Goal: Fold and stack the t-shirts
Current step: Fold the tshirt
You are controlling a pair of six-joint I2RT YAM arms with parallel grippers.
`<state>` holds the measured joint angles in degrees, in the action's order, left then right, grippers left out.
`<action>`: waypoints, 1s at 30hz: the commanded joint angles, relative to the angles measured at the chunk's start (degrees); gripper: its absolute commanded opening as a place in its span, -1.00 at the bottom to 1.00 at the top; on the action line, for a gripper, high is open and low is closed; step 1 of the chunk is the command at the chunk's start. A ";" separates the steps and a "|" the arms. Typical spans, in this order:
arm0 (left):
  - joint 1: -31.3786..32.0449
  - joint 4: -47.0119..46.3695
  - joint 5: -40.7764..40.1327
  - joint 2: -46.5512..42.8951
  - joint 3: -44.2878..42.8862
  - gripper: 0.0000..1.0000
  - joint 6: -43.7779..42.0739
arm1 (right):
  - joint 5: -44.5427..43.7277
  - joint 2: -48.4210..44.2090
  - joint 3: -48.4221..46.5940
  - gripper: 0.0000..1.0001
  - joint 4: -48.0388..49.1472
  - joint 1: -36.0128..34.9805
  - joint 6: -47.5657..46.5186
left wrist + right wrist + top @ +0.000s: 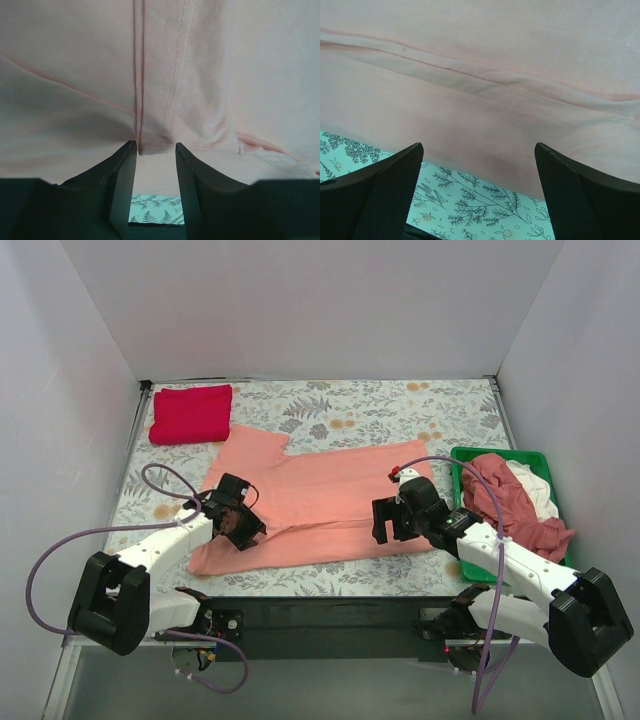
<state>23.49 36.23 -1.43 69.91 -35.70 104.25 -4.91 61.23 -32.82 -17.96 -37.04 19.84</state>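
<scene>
folding: salmon shirt (330, 505) lies spread mid-counter (380, 400), its near edge under both claws.
left claw (156, 150): a little open about a seam pucker; cannot tell if it grips.
right claw (477, 150): wide open, empty, over the hem.
handling: light, limp cotton; pinch hem corners, lift evenly.
others: red shirt (190, 413) folded far left; rose and white shirts (515, 502) in tray (500, 452).

On the table (400, 405), the spread t-shirt (330, 495) lies across the middle. The folded t-shirt (191, 414) sits behind it in the far left corner. The tray (497, 454) stands just right of the spread t-shirt, with heaped t-shirts (515, 502) in it. The left fingers (120, 185) are at the spread t-shirt's near left edge, and the right fingers (380, 195) over its near right edge.
</scene>
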 commanded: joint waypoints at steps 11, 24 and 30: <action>0.33 -1.51 0.11 2.86 -0.15 -1.00 -1.06 | -2.74 0.64 0.56 0.97 0.11 -0.23 0.82; 0.33 -3.70 -0.15 -1.62 -1.91 -1.00 -5.10 | -3.62 -0.32 0.39 0.97 -0.24 -0.14 1.17; 0.33 -5.46 -0.06 0.66 -4.98 -1.00 -7.65 | -4.58 -2.52 -0.40 0.97 -0.94 -0.05 1.26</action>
<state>23.55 32.95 -1.04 70.17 -37.36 98.89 -7.86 60.75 -32.77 -18.46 -37.04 20.56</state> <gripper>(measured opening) 0.010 0.984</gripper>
